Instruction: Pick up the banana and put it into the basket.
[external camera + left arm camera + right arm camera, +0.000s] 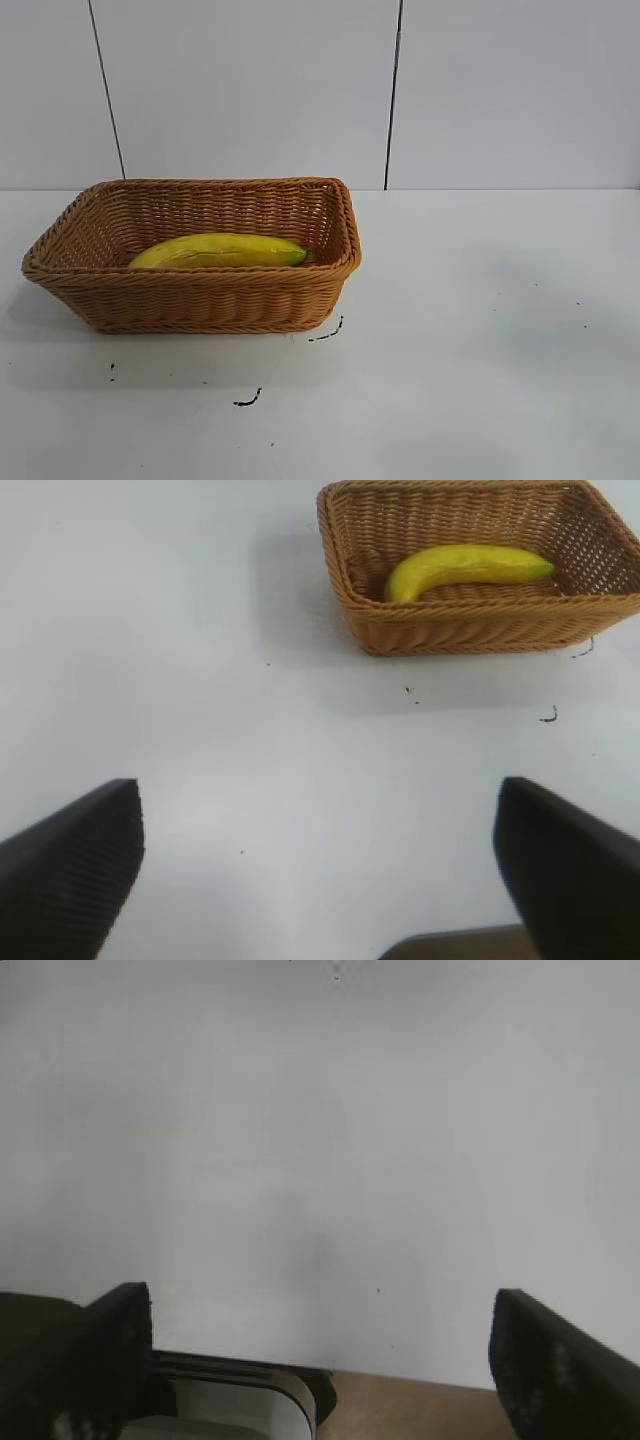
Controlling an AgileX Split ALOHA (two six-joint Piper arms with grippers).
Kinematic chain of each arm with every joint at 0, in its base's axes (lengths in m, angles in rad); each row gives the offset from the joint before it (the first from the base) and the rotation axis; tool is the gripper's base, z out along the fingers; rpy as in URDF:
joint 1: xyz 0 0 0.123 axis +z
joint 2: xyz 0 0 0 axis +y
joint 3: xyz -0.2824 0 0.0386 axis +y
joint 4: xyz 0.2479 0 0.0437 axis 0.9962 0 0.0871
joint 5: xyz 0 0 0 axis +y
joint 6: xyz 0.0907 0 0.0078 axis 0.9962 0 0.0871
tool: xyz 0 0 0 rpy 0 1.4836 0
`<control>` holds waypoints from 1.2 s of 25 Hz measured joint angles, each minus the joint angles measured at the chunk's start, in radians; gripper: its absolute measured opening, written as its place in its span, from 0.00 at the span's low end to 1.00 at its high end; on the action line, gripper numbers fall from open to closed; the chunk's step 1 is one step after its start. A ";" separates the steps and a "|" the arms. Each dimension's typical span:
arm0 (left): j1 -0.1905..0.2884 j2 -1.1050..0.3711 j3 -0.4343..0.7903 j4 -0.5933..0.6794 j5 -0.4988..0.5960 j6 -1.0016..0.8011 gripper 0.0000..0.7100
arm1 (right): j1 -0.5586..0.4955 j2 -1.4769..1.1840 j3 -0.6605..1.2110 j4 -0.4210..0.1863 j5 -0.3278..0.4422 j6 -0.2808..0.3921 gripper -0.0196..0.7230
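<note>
Fingers first: we are seeing the left gripper (320,880) spread wide with nothing between its dark pads, hanging over bare table well back from the basket. The right gripper (320,1360) is likewise gaping and empty, looking down on plain white table (480,330) with no object near it. Neither arm is showing in the exterior view, so we are judging both clear, the right one still moving, their work apparently finished.

Basket (200,300), tan-orange wicker with flared sides and braided rim, is sitting on the table's left half. Banana (222,250) is lying inside it, flat along the basket floor, lengthwise, reaching about two-thirds of the way. We are noting a long, gently curved yellow body, greenish-dark at one tip. A few dark scuff marks (248,400) are dotting the table just in front.
</note>
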 joint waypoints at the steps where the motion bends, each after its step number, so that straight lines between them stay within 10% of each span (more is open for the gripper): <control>1: 0.000 0.000 0.000 0.000 0.000 0.000 0.97 | 0.000 -0.022 0.000 0.000 0.000 0.000 0.89; 30: 0.000 0.000 0.000 -0.001 0.000 0.000 0.97 | -0.076 -0.332 0.001 0.004 0.003 -0.001 0.89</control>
